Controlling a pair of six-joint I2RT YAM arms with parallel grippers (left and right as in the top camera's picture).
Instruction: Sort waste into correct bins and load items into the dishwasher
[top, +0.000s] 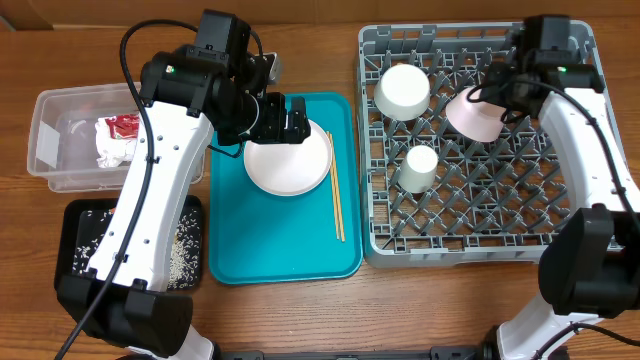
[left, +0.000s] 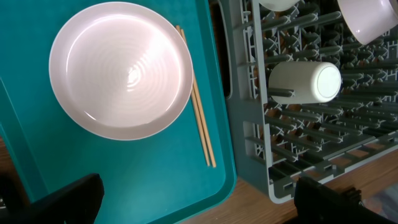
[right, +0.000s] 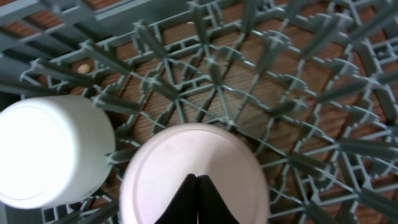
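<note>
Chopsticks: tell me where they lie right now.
In the overhead view the chopsticks lie flat on the teal tray, just right of the pale plate, between it and the grey dish rack.

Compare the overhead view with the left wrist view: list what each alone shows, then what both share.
Overhead only: the clear tub holding a red wrapper and white napkin, and the black tray scattered with rice.
Left wrist only: the plate's whole face, unblocked, with faint concentric rings.
Both: the teal tray, that plate, the chopsticks along its edge, the grey rack and a small white cup in it.
</note>
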